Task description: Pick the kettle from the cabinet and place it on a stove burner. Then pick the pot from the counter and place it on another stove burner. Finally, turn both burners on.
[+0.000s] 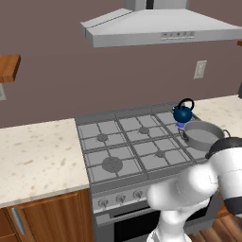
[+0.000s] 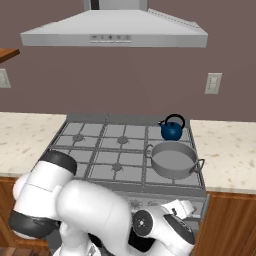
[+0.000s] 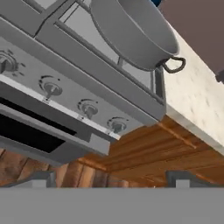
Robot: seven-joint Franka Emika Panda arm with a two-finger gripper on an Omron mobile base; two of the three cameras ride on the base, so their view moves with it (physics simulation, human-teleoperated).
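We see the pot (image 2: 174, 160) sitting upright on the front right burner of the stove (image 2: 100, 150), its open mouth facing up. Its two loop handles stick out at opposite sides, so its long axis runs roughly across the stove, left to right and slightly toward the front in the right base view. Just behind it, on the rear right burner, stands the kettle (image 2: 172, 130), upright, its black arched handle rising over the blue body; we cannot make out which way its spout points. A blue flame glows under the kettle in the left base view.

We find the claw (image 3: 112, 181) low, in front of the stove's right end, below the level of the pot. In the hand view the pot (image 3: 131, 33) lies up and ahead of the two fingertips, well apart from them, with the row of knobs (image 3: 87, 107) on the front panel between. The fingertips stand wide apart with nothing between them.

The beige surface (image 2: 227, 150) flanks the stove on both sides, and the range hood (image 2: 112, 32) hangs above.
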